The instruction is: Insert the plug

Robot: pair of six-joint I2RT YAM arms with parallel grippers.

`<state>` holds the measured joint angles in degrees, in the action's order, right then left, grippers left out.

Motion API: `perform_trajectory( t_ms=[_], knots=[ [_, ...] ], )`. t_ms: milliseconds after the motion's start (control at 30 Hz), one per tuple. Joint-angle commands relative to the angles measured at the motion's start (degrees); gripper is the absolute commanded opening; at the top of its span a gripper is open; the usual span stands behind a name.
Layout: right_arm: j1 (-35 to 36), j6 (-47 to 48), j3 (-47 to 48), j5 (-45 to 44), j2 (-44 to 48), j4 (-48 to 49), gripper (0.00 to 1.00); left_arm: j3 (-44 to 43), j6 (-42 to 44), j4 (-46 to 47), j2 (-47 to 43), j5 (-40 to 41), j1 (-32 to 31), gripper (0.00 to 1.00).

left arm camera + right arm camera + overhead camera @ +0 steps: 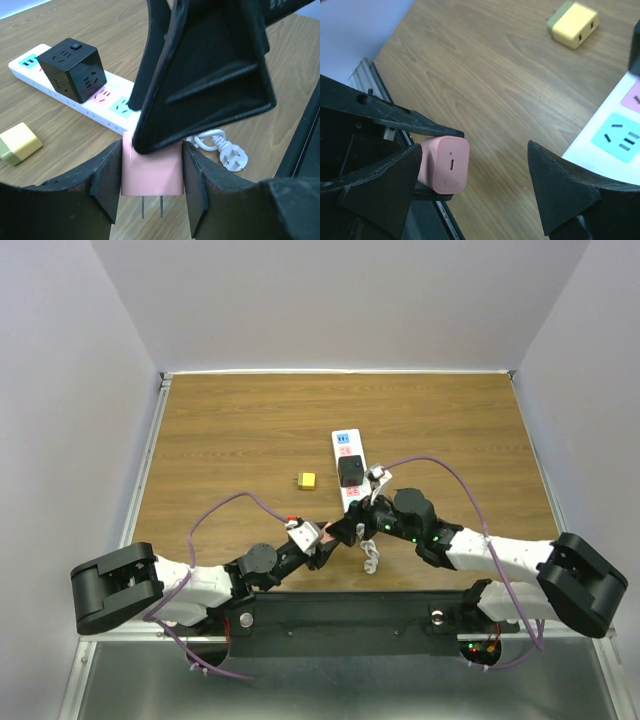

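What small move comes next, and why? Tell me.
Probably close the right gripper on the pink plug. Its jaws stand open on either side of the plug, which the left gripper grips by its sides. That looks like a handover, so the right needs its own hold first.

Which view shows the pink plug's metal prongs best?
Left wrist: both prongs of the pink rectangular plastic plug show between the left pincer fingers. Right wrist shows only its slotted end; top view, a pink speck.

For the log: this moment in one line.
left fingers: gripping pink plug | right fingers: open around it | status: not inserted
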<state>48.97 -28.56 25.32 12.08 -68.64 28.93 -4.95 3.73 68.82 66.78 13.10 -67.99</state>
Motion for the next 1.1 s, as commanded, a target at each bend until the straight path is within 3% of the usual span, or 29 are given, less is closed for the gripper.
perform_trajectory(
  t_ms=[0,200,300,567,633,667,733,867,967,1000,1067],
  knots=[
    [-0.02,-1.41,-0.1,6.1,-3.59,6.04,0.86,-0.41,3.13,4.57,-0.6,2.62,-0.83,0.0],
    [-0.02,-2.03,-1.06,8.84,-4.57,7.9,0.73,-0.23,3.74,4.66,-1.39,3.77,-0.92,0.0],
    [-0.02,-2.47,-1.33,12.16,-4.83,9.91,0.61,-0.23,3.92,4.92,-1.39,3.77,-1.01,0.0],
    [0.07,-2.3,-0.54,18.16,-8.61,12.64,0.22,-0.85,5.06,5.19,-0.95,6.84,-1.01,0.0],
    [0.16,-2.47,-1.32,18.6,-8.09,13.52,0.03,-0.94,5.33,5.36,-1.04,7.81,-1.01,0.0],
    [0.16,-2.56,-1.68,18.51,-7.65,13.78,0.0,-0.94,5.41,5.45,-1.22,8.77,-1.01,0.0],
    [0.07,-2.38,-2.29,18.51,-5.46,14.31,0.01,-1.03,5.59,5.28,-1.57,10.01,-1.01,0.08],
    [0.07,-0.54,-4.22,12.82,1.72,13.0,0.0,-0.85,4.89,4.66,-2.97,11.15,-1.01,0.66],
    [0.07,3.06,-3.62,4.03,8.05,5.81,0.01,0.03,4.36,4.75,-4.2,10.19,-1.01,0.75],
    [0.07,4.11,-2.83,1.75,9.39,3.79,0.0,0.29,4.1,4.83,-4.55,9.84,-1.01,0.82],
    [-0.01,6.58,-2.21,-4.94,12.64,0.18,0.0,0.64,4.1,5.01,-5.17,8.0,-1.01,0.86]
  ],
)
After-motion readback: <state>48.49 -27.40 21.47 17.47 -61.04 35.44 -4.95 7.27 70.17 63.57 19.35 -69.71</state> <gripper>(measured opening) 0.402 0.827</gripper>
